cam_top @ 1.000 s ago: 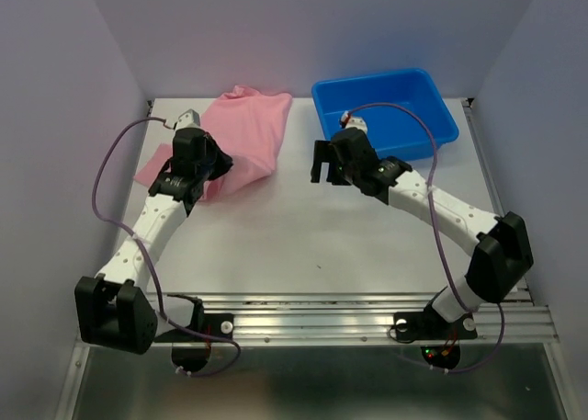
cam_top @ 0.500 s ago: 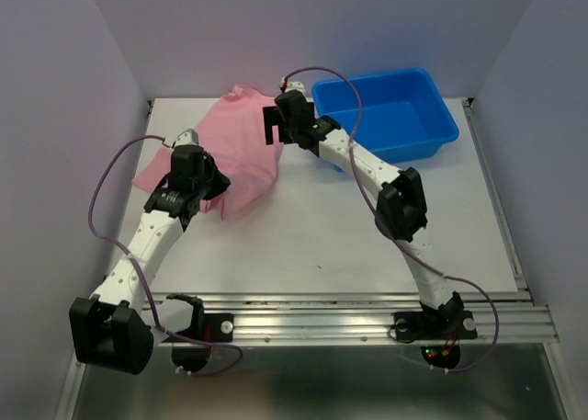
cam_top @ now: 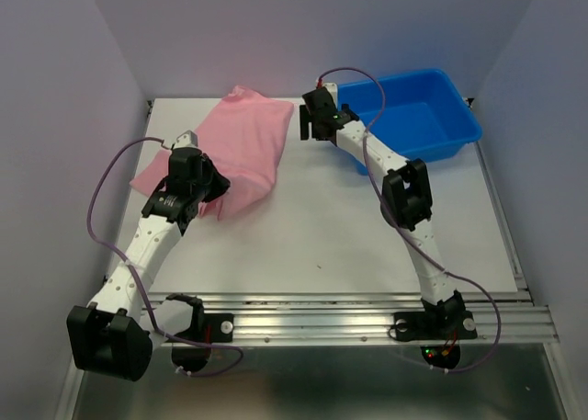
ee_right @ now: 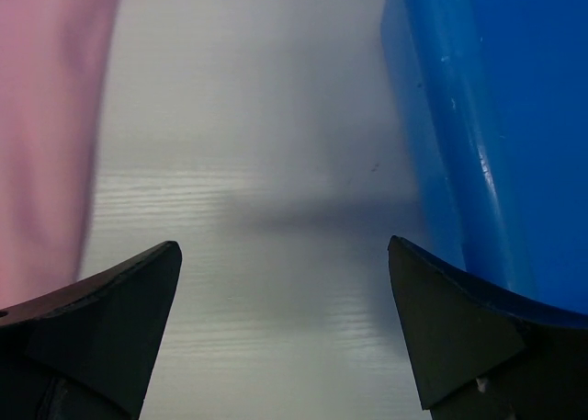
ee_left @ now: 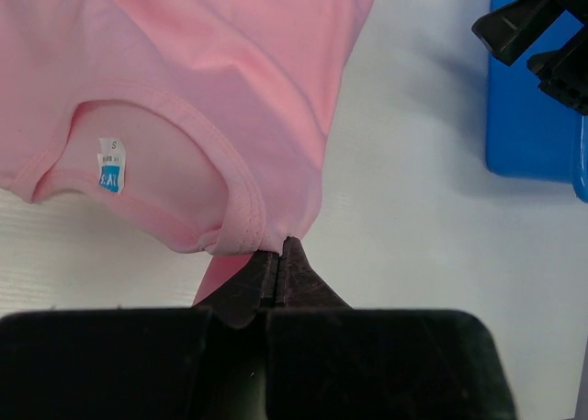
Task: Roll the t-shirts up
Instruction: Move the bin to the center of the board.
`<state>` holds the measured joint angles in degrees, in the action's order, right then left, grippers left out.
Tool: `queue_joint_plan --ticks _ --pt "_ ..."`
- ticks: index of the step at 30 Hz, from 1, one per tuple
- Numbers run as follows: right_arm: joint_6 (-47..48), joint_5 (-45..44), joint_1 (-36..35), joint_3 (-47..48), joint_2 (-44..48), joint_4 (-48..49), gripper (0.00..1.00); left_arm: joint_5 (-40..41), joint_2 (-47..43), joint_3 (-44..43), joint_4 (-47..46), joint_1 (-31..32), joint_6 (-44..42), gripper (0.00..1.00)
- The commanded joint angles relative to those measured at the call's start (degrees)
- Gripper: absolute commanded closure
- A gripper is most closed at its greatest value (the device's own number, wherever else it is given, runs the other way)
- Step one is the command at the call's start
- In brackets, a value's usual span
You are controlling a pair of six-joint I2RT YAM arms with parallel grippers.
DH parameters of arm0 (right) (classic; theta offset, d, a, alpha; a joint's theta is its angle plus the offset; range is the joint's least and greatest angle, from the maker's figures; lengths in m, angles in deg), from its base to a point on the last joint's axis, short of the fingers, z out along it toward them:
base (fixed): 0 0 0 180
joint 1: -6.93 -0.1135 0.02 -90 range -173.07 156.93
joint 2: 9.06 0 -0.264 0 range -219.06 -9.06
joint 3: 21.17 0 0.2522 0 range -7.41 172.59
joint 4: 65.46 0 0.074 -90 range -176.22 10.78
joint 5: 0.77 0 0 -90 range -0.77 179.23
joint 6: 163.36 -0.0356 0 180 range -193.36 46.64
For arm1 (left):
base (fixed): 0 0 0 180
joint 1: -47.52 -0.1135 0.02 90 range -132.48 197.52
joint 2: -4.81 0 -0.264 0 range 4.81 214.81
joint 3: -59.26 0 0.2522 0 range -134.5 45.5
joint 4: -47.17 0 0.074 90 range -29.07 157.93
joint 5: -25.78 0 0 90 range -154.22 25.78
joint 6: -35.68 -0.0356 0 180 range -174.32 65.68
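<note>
- The white table (cam_top: 303, 245) carried a light pink t-shirt of thin soft fabric (cam_top: 246, 142) near its far left corner. The t-shirt lay loosely spread and partly doubled over, creased, with no rolled part that either view showed.
- The left tool (cam_top: 213, 187) sat at the t-shirt's near edge. Its jaws were pressed together on a pinch of pink fabric just beside the ribbed collar (ee_left: 241, 195). The wrist view showed a small white and blue size label (ee_left: 111, 165) inside the neck opening, so the garment lay with its neck toward that arm.
- The right tool (cam_top: 307, 126) hung over bare table near the far edge, in the gap between the t-shirt's right side and the bin. Its jaws stood wide apart around nothing, and it was against the bin, pushing it to the right.
- A blue rectangular plastic bin (cam_top: 432, 117) stood at the far right corner of the table, apart from the t-shirt.
- As a judgement, the task was at an early stage: one corner of the garment was gripped, but it had not been laid out flat and no rolling had begun.
- What was left appeared to be nearly everything: smoothing the fabric, probably with the right tool taking a second hold, then rolling it into a bundle. Whether the roll belonged in the bin could not be told.
</note>
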<state>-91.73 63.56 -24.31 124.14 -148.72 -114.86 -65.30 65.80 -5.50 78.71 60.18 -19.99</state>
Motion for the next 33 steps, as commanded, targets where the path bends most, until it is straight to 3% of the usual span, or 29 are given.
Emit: queue_joint_plan --ticks 1,8,12,17,21,27,33 --pt "-0.9 -6.7 1.9 -2.1 4.0 -0.6 0.00 -1.6 -0.3 -1.6 -1.1 0.2 -1.5 1.00" --pt "-1.1 -5.3 2.6 -3.4 4.0 -0.8 0.00 -3.0 -0.3 -1.9 -1.0 0.1 -2.4 1.00" --pt "0.7 3.9 2.1 -4.6 6.5 1.1 0.00 -4.4 0.0 -2.1 -1.7 0.4 -2.6 1.00" --pt "2.8 18.0 -3.0 -17.1 14.3 9.3 0.00 -3.1 0.4 -7.3 3.3 0.5 -5.0 1.00" --pt "1.2 17.4 -8.6 -27.8 19.9 14.4 0.00 0.4 -1.4 -13.8 6.5 0.5 -7.3 1.00" --pt "-5.3 23.9 -12.2 -41.3 26.8 22.3 0.00 0.5 0.1 -19.0 9.5 0.5 -8.9 1.00" --pt "-15.1 25.1 -12.8 -44.3 28.6 23.0 0.00 3.3 -0.8 -22.4 11.5 0.4 -9.5 1.00"
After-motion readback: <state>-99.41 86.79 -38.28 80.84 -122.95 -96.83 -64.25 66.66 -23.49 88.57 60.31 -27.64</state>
